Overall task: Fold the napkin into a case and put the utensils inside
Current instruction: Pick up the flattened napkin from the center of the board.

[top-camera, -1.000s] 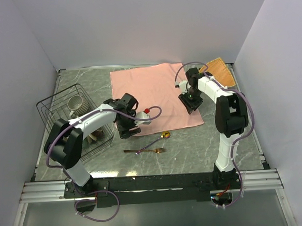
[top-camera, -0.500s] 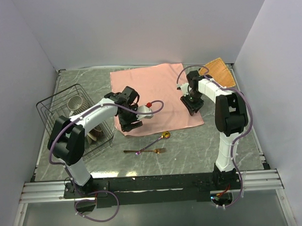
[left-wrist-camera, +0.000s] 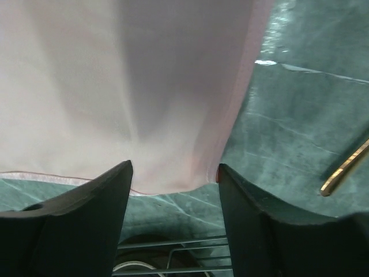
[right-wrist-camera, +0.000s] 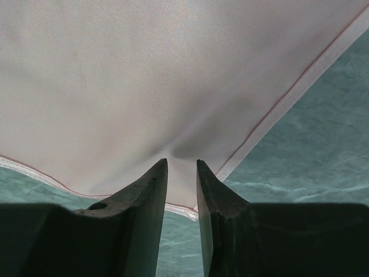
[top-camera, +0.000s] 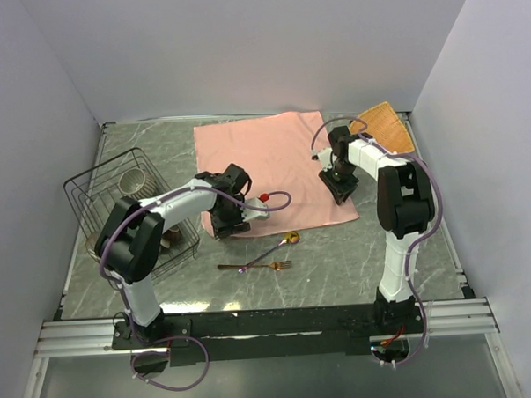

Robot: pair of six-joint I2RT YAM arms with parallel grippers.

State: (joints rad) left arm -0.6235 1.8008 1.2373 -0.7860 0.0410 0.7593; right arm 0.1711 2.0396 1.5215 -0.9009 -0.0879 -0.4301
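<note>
While the napkin (top-camera: pixel 273 163) is straddled at a near corner by the released left fingers (left-wrist-camera: pixel 86 208), a grip by the close-set right fingers (right-wrist-camera: pixel 138 202) cannot be confirmed.

Right gripper (right-wrist-camera: pixel 180 173) at the napkin (right-wrist-camera: pixel 173 75) corner.
Jaws stood a narrow gap apart, straddling the near corner. Pink cloth puckered just at their tips and filled most of the view, a pale hem along both edges. Green marbled surface (right-wrist-camera: pixel 311 173) showed at right and lower left.
</note>
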